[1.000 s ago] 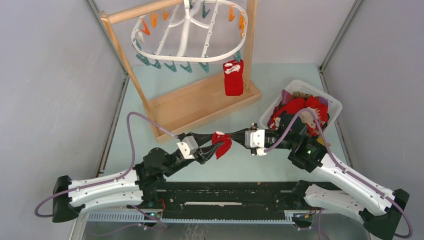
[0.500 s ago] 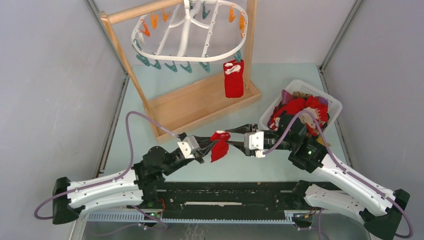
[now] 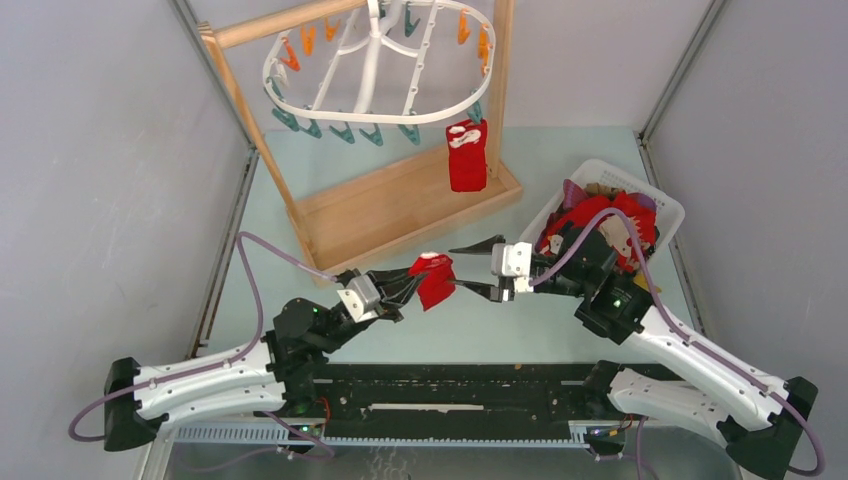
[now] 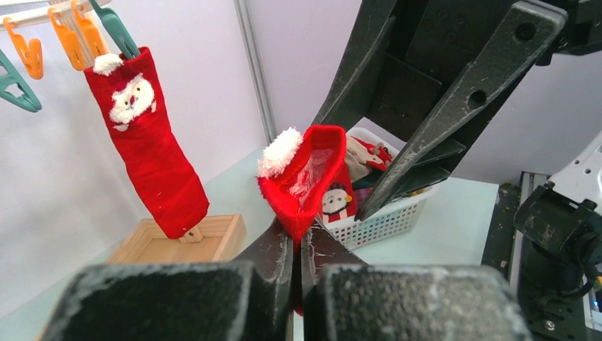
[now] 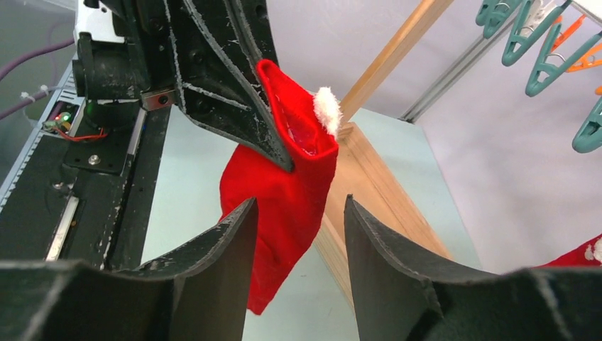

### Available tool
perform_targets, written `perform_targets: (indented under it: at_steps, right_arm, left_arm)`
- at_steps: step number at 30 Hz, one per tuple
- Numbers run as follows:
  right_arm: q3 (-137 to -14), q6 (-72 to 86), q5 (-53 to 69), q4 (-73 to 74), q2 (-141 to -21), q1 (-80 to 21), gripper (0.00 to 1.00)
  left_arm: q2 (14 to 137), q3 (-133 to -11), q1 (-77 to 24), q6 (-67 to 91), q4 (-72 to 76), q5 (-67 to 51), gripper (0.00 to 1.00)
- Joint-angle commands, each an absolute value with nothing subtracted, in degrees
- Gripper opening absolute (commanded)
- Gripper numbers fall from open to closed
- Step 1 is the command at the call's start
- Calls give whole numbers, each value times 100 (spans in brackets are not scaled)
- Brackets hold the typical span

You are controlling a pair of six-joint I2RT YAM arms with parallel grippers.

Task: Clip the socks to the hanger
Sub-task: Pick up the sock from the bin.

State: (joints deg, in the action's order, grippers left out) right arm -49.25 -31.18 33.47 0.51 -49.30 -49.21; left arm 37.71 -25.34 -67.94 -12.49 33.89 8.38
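Pale green table (image 3: 560,170) between grey walls (image 3: 110,150). At the back left a wooden stand (image 3: 400,205) carries the white hanger (image 3: 371,60), with orange and teal pins (image 3: 342,131) dangling round its rim. A red Santa sock, the hung sock (image 3: 467,157), is clipped at the rim's right end and hangs over the stand's tray. Nearer, at mid-table, the left gripper (image 3: 405,285) is pinched tight on a second red sock (image 3: 435,283). It holds the sock by the edge of its opening and clear of the table, so the white-tufted cuff gapes upward and the foot droops below. Just right of it the right gripper (image 3: 470,268) faces the sock with its fingers half open and closing, the sock's right edge between them. Whether either tip touches the fabric cannot be told. At far right a white basket (image 3: 600,172) holds the other socks (image 3: 590,215), mostly red, in a heap behind the right arm.
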Motion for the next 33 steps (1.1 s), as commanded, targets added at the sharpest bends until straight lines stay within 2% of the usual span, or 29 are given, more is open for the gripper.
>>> perform_targets:
  at_steps: [1,4,11,15,19,22,23,25,30,33]
  right_arm:
    - [-5003,-2725,3209,-565,-5032,-4939,54]
    - [-5008,-2743,3230,-646,-5048,-4940,48]
    - [-5009,-2826,3323,-710,-5046,-4953,17]
    - [-5008,-2829,3404,-732,-5019,-4948,7]
    - [-5005,-2773,3454,-660,-4991,-4941,8]
    - [-5009,-2757,3437,-695,-4976,-4939,29]
    - [-5009,-2756,3429,-713,-4975,-4939,34]
    - [-5008,-2736,3441,-773,-4976,-4940,36]
    - [-5008,-2691,3458,-867,-5000,-4980,34]
    - [-5010,-2694,3471,-891,-5018,-5018,19]
  left_arm:
    - [3828,-2474,-6751,-1215,3973,802,0]
    - [3849,-2478,-6741,-1149,4075,762,0]
    - [3893,-2463,-6732,-1015,4210,712,0]
    - [3911,-2461,-6732,-897,4210,653,0]
    - [3891,-2444,-6732,-829,4210,618,0]
    - [3879,-2442,-6732,-813,4210,581,0]
    - [3884,-2443,-6732,-809,4210,579,0]
    - [3889,-2441,-6732,-804,4210,571,0]
    - [3968,-2499,-6732,-791,4210,541,0]
    - [4039,-2538,-6732,-770,4210,528,0]
